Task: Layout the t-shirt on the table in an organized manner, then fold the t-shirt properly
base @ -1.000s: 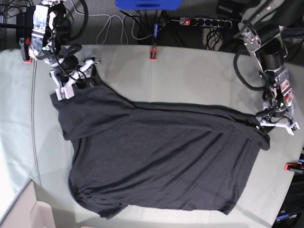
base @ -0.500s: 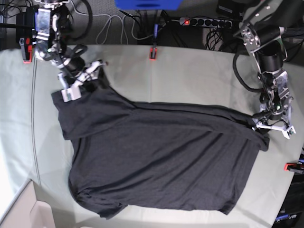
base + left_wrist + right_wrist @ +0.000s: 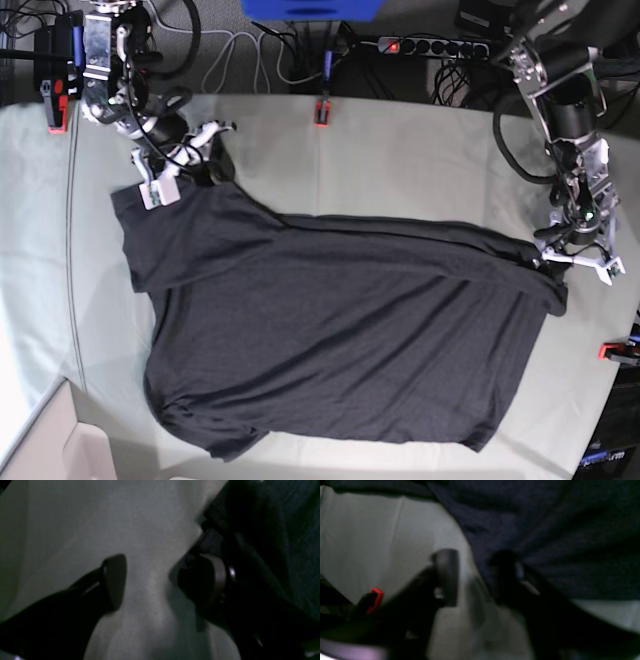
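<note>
The black t-shirt (image 3: 330,330) lies spread across the pale table (image 3: 400,160), its lower left part bunched. My right gripper (image 3: 185,160) is at the shirt's back left corner. In the blurred right wrist view its jaws stand apart (image 3: 475,577), one finger on the bare table (image 3: 382,530), the other on the t-shirt (image 3: 557,530), whose edge runs between them. My left gripper (image 3: 578,262) is low at the shirt's right end. It is open (image 3: 157,580) over the table (image 3: 125,517), with one finger against the edge of the t-shirt (image 3: 275,530).
Red clamps sit on the table's back edge (image 3: 322,112) and right edge (image 3: 612,350); another clamp (image 3: 376,597) shows in the right wrist view. Cables and a power strip (image 3: 430,45) lie behind the table. A white box (image 3: 50,450) is at the front left.
My right gripper has moved to the right along the shirt's back left corner, but that corner has barely shifted. The left gripper has barely moved.
</note>
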Controlling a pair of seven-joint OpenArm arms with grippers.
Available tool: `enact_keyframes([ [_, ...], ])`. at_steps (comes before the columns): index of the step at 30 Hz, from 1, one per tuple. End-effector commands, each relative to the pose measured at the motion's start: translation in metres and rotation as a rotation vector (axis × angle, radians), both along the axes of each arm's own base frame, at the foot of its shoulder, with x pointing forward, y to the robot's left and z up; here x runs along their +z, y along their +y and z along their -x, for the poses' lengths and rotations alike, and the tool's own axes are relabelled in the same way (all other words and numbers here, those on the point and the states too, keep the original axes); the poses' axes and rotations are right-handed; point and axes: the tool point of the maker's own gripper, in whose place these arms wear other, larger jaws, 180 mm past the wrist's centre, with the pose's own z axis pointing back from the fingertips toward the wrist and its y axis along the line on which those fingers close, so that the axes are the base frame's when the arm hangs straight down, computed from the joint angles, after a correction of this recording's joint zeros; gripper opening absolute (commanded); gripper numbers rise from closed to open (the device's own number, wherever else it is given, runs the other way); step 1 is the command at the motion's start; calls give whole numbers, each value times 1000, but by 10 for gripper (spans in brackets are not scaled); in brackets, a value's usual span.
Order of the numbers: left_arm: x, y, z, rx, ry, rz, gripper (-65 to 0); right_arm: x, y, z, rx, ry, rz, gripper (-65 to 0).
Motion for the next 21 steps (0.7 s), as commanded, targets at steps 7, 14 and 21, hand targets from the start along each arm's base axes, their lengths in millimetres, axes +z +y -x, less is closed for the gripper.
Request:
enact_keyframes([
  [7, 4, 4, -2, 4, 7, 2, -232, -3, -6, 4, 19, 26, 35, -650],
  [14, 4, 4, -2, 4, 9, 3, -232, 47, -9, -25, 46, -132, 80, -650],
  [21, 0, 5, 4, 6, 21, 1, -232, 108, -3, -65, 66, -326, 107, -650],
])
